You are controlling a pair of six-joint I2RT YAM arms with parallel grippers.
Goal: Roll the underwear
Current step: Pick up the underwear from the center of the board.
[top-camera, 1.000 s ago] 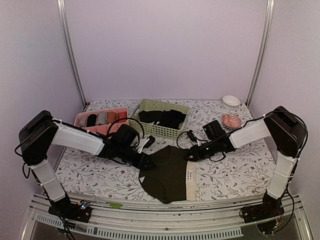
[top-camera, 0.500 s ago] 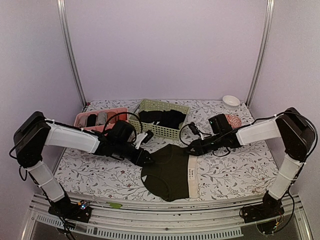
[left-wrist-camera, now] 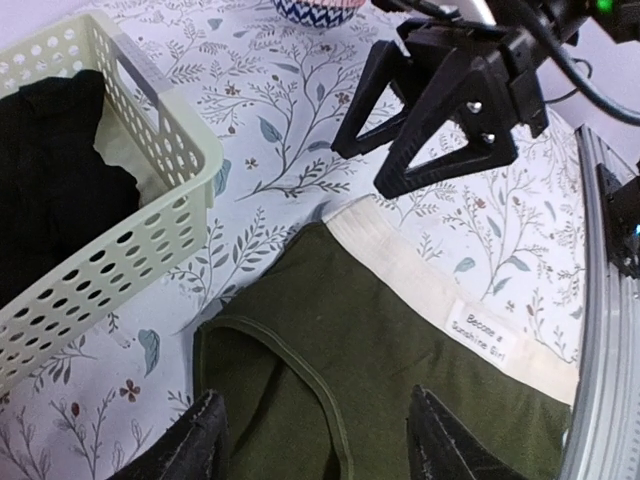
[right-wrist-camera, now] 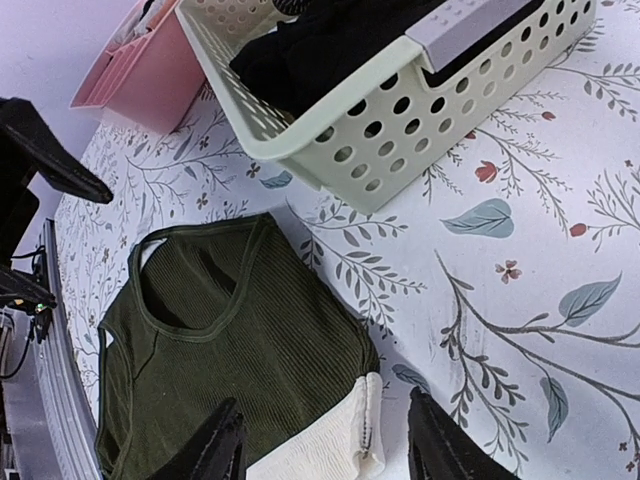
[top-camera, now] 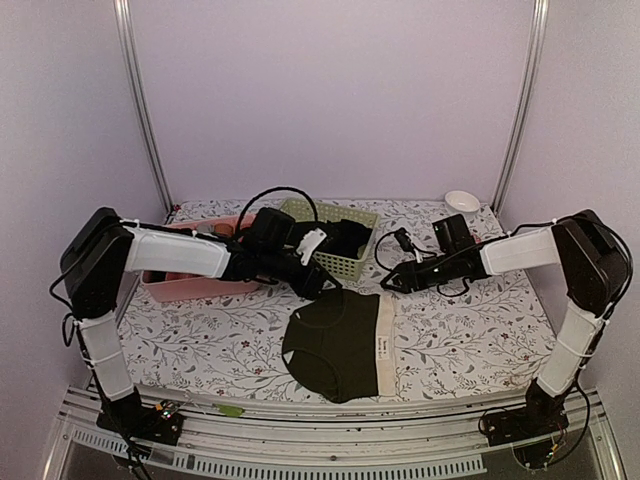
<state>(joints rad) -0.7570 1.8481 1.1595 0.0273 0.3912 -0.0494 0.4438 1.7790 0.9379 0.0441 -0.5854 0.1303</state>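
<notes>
1. While both arms hover over its far edge, the underwear (top-camera: pixel 335 345) lies flat on the table (top-camera: pixel 470 340), toward the front and midway between the two bases.
2. Its waistband (top-camera: pixel 383 345) runs from 12 to 6 along the right side, and the dark body spreads out toward 9.
3. From the left gripper (top-camera: pixel 320 284) the cloth lies at 5, just beside it. From the right gripper (top-camera: pixel 392 284) the waistband's far end lies at 7, also just beside it. Neither looks clearly nearer.
4. The left arm reaches in low from 9, passing in front of the basket (top-camera: pixel 345 262). The right arm reaches in low from 3.
5. Both pairs of fingers stand apart with nothing between them.
6. I'd judge the roll needs both to drop onto that 12 edge together, one at each corner.
</notes>
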